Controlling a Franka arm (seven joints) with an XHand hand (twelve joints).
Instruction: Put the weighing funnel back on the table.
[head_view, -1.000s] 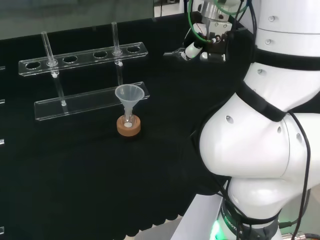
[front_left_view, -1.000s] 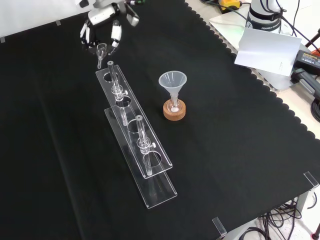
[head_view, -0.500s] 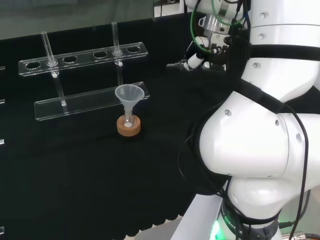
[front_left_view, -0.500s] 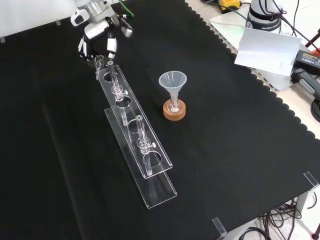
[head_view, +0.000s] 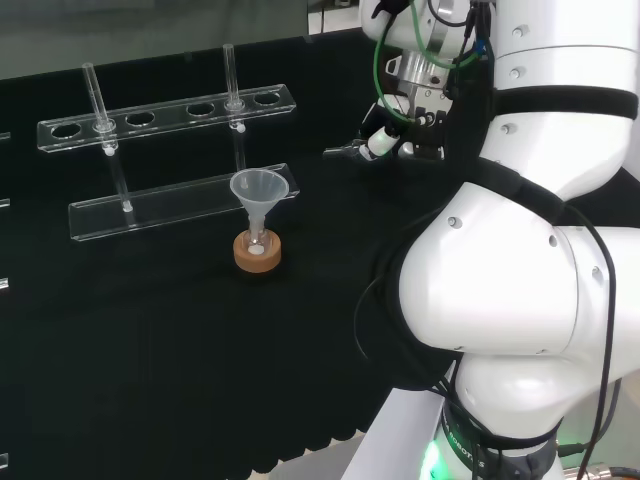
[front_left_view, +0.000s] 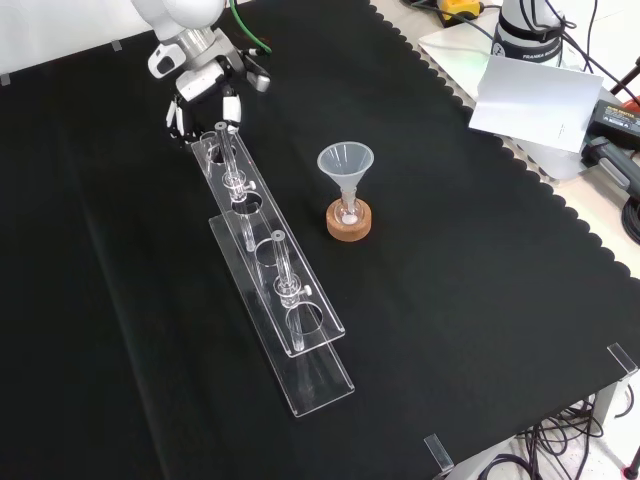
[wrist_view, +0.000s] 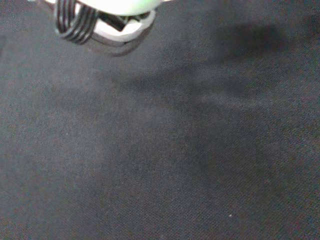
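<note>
Obs: hand (front_left_view: 205, 88) is at the top end of the clear tube rack (front_left_view: 270, 265) in the front view; in the head view it is just right of the rack's right end. Fingers (front_left_view: 232, 106) are curled down and inward, narrow, closed about a small clear piece. A pale tip that juts left from the hand in the head view is taken as the weighing funnel (head_view: 341, 151); its outline is faint. It is held over the black cloth of the worktop (front_left_view: 480, 300), well apart from the big funnel (front_left_view: 345, 163), which stands in its flask on the cork ring (front_left_view: 348, 224). The wrist view gives close cloth weave and a soft shadow, so the hand is judged low. Whether the piece touches the cloth: cannot tell.

Handling notes (judgement):
- Light, thin-walled and stiff; no give under the fingers
- Smooth, so likely slippery; could slide if the hold opens unevenly
- Treat as fragile: if glass, a drop or a knock on the rack could chip it
- Rounded body may roll once released; the cloth should damp that
- Best hold is across the wider scoop body, not the short stem, which is thin and offers little to bear on

Risk: rack end and upright tubes (front_left_view: 222, 150) stand just beside the hand; lay the piece on bare cloth clear of them
</note>
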